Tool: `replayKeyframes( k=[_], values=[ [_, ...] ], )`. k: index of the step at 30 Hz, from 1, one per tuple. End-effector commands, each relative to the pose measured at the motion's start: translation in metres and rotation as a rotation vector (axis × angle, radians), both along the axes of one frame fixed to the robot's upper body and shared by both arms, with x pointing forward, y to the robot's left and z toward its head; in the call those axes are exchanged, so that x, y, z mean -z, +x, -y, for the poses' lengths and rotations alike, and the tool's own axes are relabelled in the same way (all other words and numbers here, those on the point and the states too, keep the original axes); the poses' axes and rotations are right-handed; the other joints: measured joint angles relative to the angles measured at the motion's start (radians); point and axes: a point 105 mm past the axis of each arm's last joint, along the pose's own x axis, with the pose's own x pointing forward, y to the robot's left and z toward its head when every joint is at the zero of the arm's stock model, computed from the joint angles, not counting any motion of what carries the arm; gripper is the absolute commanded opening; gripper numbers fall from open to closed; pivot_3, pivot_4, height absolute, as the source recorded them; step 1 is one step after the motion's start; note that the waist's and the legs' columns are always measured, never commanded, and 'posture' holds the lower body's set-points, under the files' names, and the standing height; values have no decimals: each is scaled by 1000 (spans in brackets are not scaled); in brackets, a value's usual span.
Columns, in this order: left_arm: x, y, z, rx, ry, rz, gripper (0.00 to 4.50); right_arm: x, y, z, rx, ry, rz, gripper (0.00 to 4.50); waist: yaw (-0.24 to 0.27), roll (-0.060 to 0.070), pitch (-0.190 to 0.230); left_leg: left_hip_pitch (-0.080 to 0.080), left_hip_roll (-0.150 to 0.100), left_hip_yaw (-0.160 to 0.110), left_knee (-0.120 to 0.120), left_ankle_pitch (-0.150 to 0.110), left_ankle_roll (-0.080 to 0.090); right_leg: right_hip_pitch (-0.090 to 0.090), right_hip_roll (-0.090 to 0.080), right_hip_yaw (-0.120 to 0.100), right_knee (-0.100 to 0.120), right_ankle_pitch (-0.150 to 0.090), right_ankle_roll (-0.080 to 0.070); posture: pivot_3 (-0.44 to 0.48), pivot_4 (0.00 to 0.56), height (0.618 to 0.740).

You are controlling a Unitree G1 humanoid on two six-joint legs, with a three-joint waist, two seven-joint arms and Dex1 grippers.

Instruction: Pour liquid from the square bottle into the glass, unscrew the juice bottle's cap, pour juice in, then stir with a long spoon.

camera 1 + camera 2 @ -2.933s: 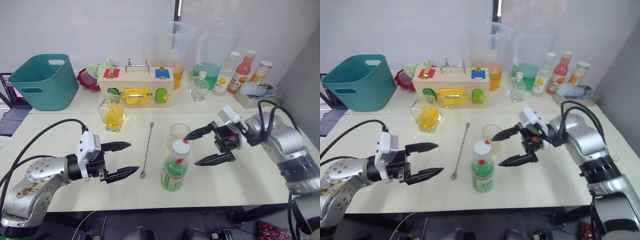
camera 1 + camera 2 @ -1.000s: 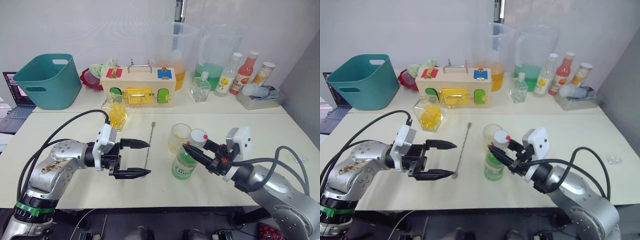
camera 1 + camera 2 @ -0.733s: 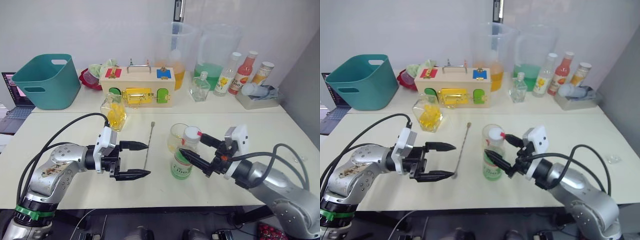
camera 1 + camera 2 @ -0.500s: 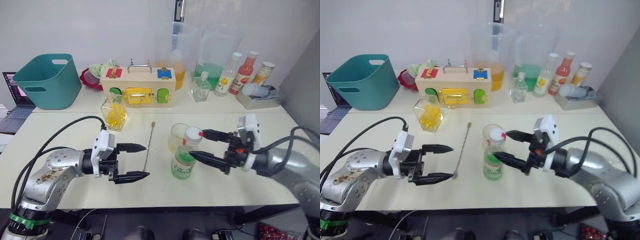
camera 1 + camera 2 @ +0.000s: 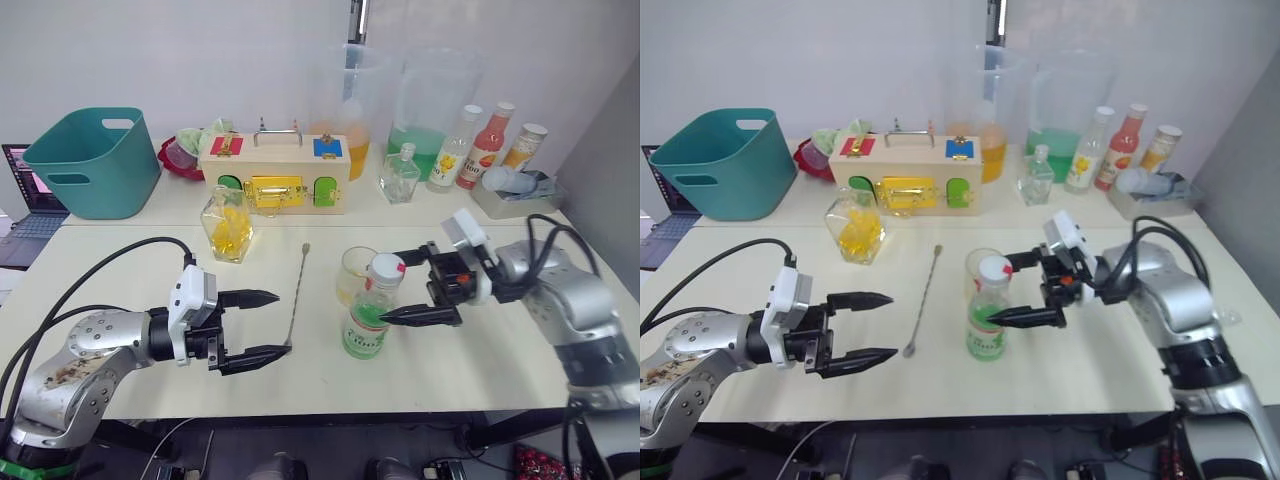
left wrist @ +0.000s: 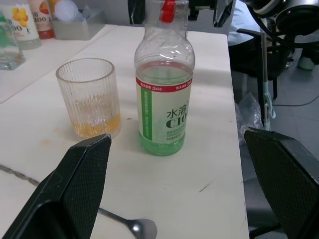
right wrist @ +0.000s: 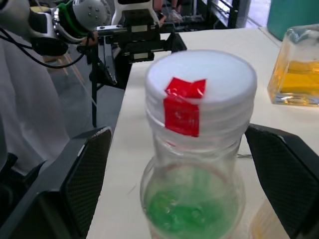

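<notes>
The juice bottle [image 5: 366, 322] stands upright at the table's middle, its white cap [image 5: 386, 266] on, marked with red tape. My right gripper [image 5: 391, 286] is open, one finger on each side of the bottle's top and neither touching it; the right wrist view shows the cap [image 7: 199, 87] between them. Just behind stands the glass [image 5: 357, 272] with a little yellow liquid [image 6: 97, 127]. The long spoon [image 5: 295, 298] lies left of it. Farther back-left is the square bottle [image 5: 227, 225] of yellow liquid. My left gripper [image 5: 281, 323] hovers open and empty, left of the spoon.
A teal tub [image 5: 90, 160] sits at the back left, beside a laptop [image 5: 15, 190]. Behind stand a wooden latch box [image 5: 275, 178], two big pitchers [image 5: 350, 100], a small glass flask [image 5: 400, 175], several drink bottles [image 5: 485, 145] and a grey tray [image 5: 515, 192].
My right arm has shifted position at the bottle's right, its open fingers now bracketing the bottle's top. The left gripper has drawn back a little. The bottle stays upright.
</notes>
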Motion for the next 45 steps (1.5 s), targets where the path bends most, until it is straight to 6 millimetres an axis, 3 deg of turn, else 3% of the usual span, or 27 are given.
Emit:
replayKeyframes(
  k=[1, 3, 11, 13, 25, 34, 40, 42, 45],
  values=[
    [-10, -5, 0, -4, -2, 45, 4500, -6, 0, -3, -50, 1, 49, 4475, 3, 0, 0, 0, 0, 0, 0, 0, 0, 0, 0, 0, 0, 0, 0, 0, 150, 740],
    [-10, -6, 0, -8, -2, 45, 4500, -5, 2, -5, -55, 9, 47, 4238, 3, 0, 0, 0, 0, 0, 0, 0, 0, 0, 0, 0, 0, 0, 0, 0, 150, 740],
    [-11, -4, 3, 9, -6, 48, 4500, -5, 0, -6, 4, 50, 55, 1611, 3, 0, 0, 0, 0, 0, -1, 0, -1, 0, 0, 0, 0, 0, 0, 0, 150, 740],
    [-11, -2, 4, 17, -7, 47, 4500, -9, -4, -5, 30, 75, 55, 1274, 2, 0, 0, 0, 0, 0, -1, 0, -1, 0, 0, 0, 0, 0, 0, 0, 150, 740],
    [-10, 8, 11, 91, -18, 36, 4500, -16, -32, -14, 343, 192, 85, 1269, 4, 0, 0, 0, 0, 0, -3, 1, -3, -2, 0, 0, 0, 0, 0, 0, 150, 740],
    [-11, 17, 16, 141, -20, 41, 4500, -1, -29, -17, 476, 132, 88, 1269, 2, 0, 0, 0, 0, 0, -3, 1, -3, -2, 1, 0, 0, 0, 0, 0, 150, 740],
    [-10, 18, 14, 141, -19, 41, 4500, 7, -28, -19, 477, 108, 66, 1269, 3, 0, 0, 0, 0, 0, -3, 1, -3, -1, 1, 0, 0, 0, 0, 0, 150, 740],
    [-10, 18, 13, 141, -17, 39, 4500, 8, -31, -21, 457, 117, 44, 2315, 3, 0, 0, 0, 0, 0, -3, 1, -3, -1, 1, 0, 0, 0, 0, 0, 150, 740],
    [-8, 19, 10, 137, -12, 39, 4500, 8, -34, -22, 416, 115, 30, 3368, 2, 0, 0, 0, 0, 0, -3, 1, -3, -1, 1, 0, 0, 0, 0, 0, 150, 740]
  ],
)
